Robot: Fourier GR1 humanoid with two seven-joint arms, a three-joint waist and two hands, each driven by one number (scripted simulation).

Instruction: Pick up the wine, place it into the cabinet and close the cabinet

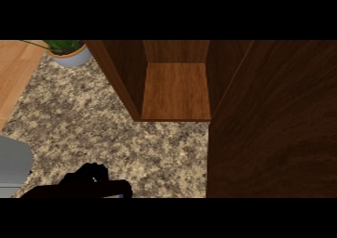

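While cabinet (175,90) stood open at far centre, door (278,121) swung right, black hand (89,174) sat near-left, fingers curled round dark wine bottle (78,189). Judged: carry step. Next: lift bottle far-centre onto shelf.

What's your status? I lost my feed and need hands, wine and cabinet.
One hand low at lower left, curled over a dark shape, maybe the wine; other hand unseen. Cabinet open, shelf bare. Door swung wide at right.
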